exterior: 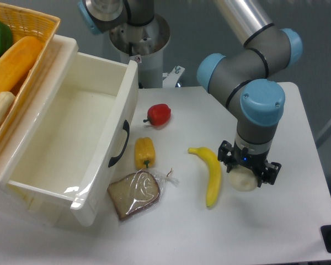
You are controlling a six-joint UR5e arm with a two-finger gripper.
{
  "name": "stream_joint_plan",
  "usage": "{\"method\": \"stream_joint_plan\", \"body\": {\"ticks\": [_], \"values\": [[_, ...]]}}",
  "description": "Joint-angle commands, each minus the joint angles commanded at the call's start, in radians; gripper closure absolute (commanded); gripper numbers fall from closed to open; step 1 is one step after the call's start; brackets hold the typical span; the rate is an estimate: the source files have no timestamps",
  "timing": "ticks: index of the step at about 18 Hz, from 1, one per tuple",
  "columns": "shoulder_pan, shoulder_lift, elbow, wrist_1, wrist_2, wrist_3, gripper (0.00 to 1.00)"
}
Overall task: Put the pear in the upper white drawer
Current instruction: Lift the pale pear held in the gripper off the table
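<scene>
Here the pincer point(248, 172) stands over the right part of the white counter point(298, 221), pointing straight down from the arm's blue-capped wrist. Its two dark fingers sit on either side of the pear point(243, 180), a pale cream roundish fruit that shows just beneath the black finger mounts. The fingers appear to press against the fruit's flanks, so the pincer looks closed around the pear, though the wrist hides most of the contact and I cannot tell whether the fruit rests on the counter or is lifted off it.

Just to the left of the pear lies the banana point(211, 174), long and yellow, running from upper left to lower right, apart from the pincer. Further left are a yellow bell pepper point(144, 152) and, above it, a red bell pepper point(159, 114). A slice of bread in a clear bag point(135, 193) lies near the drawer's front corner.

The upper white drawer point(99, 182) is pulled open at the left, well apart from the pear, its black curved handle facing the peppers. Behind its far edge sits a woven yellow-orange basket point(41, 25) holding other produce
</scene>
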Motion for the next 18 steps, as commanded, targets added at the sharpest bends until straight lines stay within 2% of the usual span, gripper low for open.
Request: {"method": "stream_joint_plan", "body": {"ticks": [7, 11, 14, 18], "values": [[-0.009, 0.003, 0.023, -0.003, 0.034, -0.002, 0.87], [-0.026, 0.049, 0.025, -0.005, -0.002, -0.018, 0.87], [-0.049, 0.096, 0.025, -0.003, 0.003, -0.035, 0.77], [-0.078, 0.161, 0.029, -0.003, -0.009, -0.101, 0.77]]}}
